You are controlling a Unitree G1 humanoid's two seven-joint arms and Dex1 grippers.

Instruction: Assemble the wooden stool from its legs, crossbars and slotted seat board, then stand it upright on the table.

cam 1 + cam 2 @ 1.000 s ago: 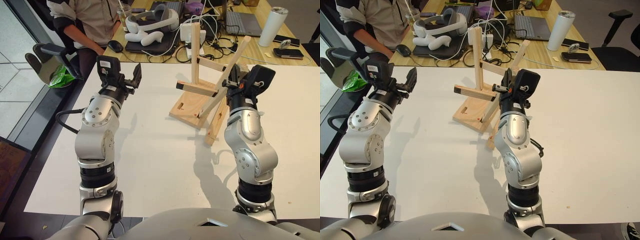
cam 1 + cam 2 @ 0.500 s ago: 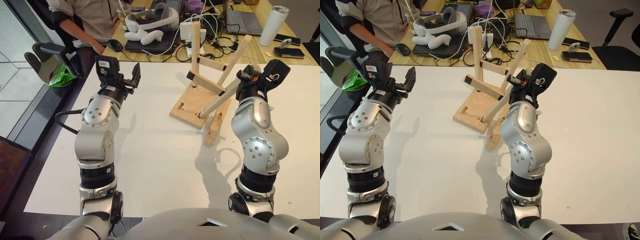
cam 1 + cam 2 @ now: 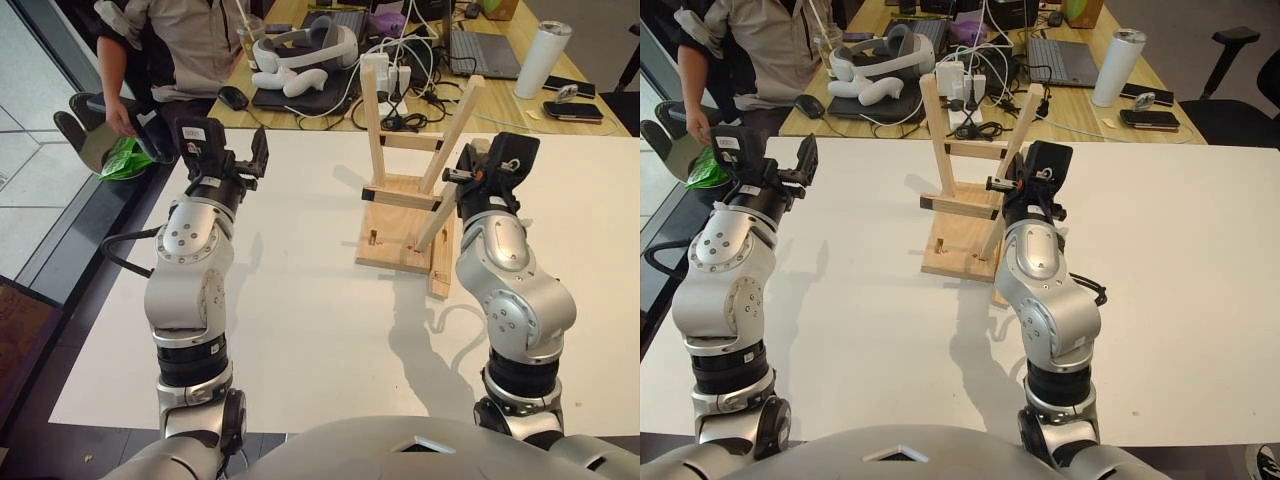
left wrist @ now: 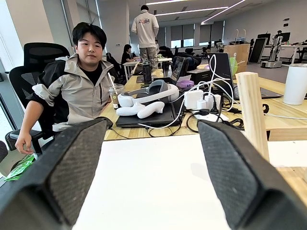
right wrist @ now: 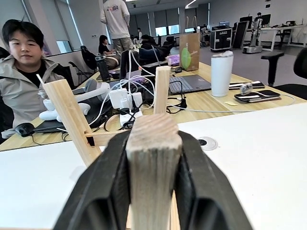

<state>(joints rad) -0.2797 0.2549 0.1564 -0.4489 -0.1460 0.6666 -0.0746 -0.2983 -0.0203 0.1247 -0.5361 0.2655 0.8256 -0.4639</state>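
Behind the white counter (image 3: 300, 330) runs a wooden desk (image 3: 1170, 128) crowded with a headset (image 3: 305, 45), a laptop (image 3: 478, 50), cables and a white tumbler (image 3: 535, 58). Toward the counter's far middle the stool (image 3: 400, 215) sits upside down, its pale seat board (image 3: 385, 250) on the counter, two legs (image 3: 372, 120) slanting up toward the desk and one crossbar joining them. On the board's right side the right tool (image 5: 153, 167) is clamped around another leg (image 5: 153, 139), while the left tool (image 4: 151, 172) hangs with its fingers spread wide over the counter's left part, well apart from the stool
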